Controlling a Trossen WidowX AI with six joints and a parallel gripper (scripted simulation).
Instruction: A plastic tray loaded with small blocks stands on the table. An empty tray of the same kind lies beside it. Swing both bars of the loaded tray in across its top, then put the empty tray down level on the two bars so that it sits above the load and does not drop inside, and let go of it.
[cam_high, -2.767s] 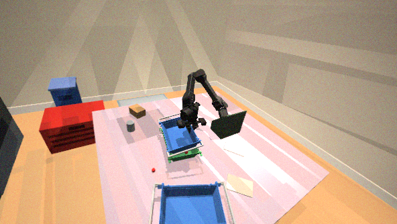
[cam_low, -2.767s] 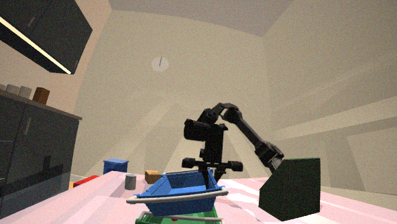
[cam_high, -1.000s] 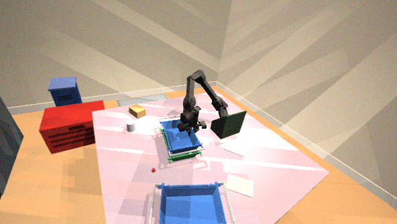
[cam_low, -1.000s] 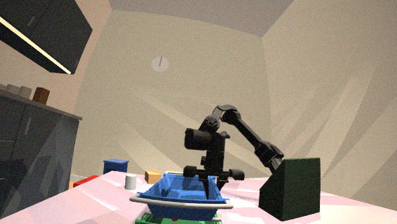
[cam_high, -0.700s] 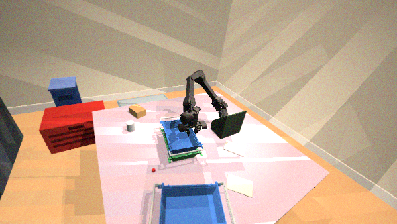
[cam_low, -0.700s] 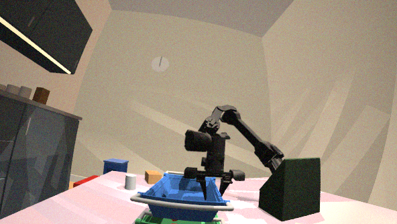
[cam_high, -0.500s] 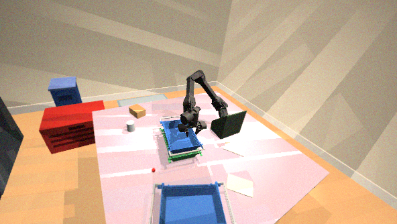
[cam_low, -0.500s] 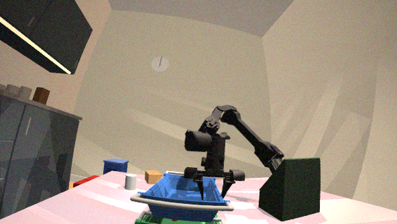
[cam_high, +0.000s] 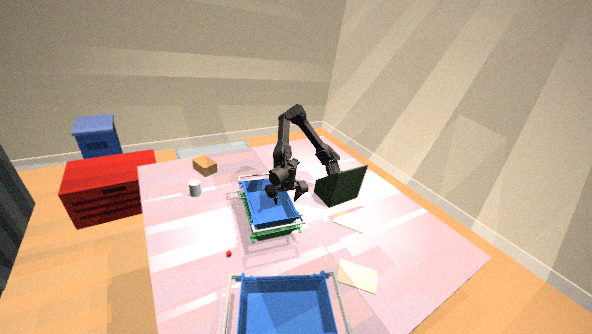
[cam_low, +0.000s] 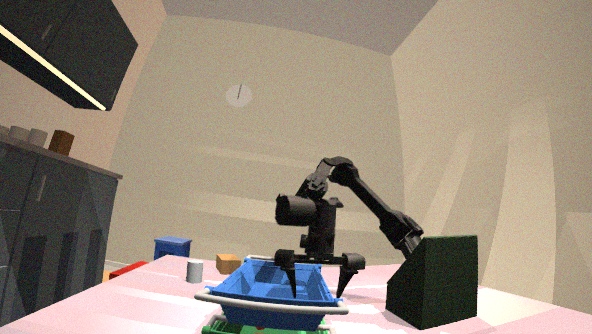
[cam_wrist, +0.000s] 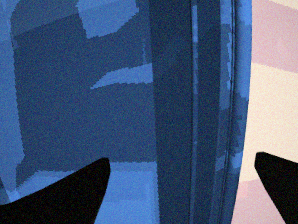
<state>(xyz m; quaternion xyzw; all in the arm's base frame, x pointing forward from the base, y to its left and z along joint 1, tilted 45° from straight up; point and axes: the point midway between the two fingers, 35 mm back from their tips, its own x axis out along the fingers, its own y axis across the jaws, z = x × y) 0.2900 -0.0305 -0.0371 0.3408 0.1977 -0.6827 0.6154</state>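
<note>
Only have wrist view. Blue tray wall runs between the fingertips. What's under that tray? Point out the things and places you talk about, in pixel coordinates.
Observer: A green tray (cam_high: 274, 235) (cam_low: 235, 330). The blue tray (cam_high: 272, 215) (cam_low: 275, 290) (cam_wrist: 85, 115) rides above it, its rim well over the green one.

Operator: Anything tall near the pincer (cam_high: 285, 201) (cam_low: 317, 297) (cam_wrist: 182, 159) if I back off?

Observer: Yes, a dark green block (cam_high: 340, 190) (cam_low: 450, 280) stands on the table on the outer finger's side, apart from the trays. Straight up looks safer.

Operator: Another blue tray around?

Observer: One (cam_high: 287, 300), standing apart at the top view's lower edge.

Matt, smooth blue plastic tray (cam_high: 272, 209) (cam_low: 280, 287) (cam_wrist: 85, 115) | above it, green plastic tray (cam_high: 275, 233) (cam_low: 235, 329) beneath | right of it, rough-looking dark block (cam_high: 341, 186) (cam_low: 445, 282)
</note>
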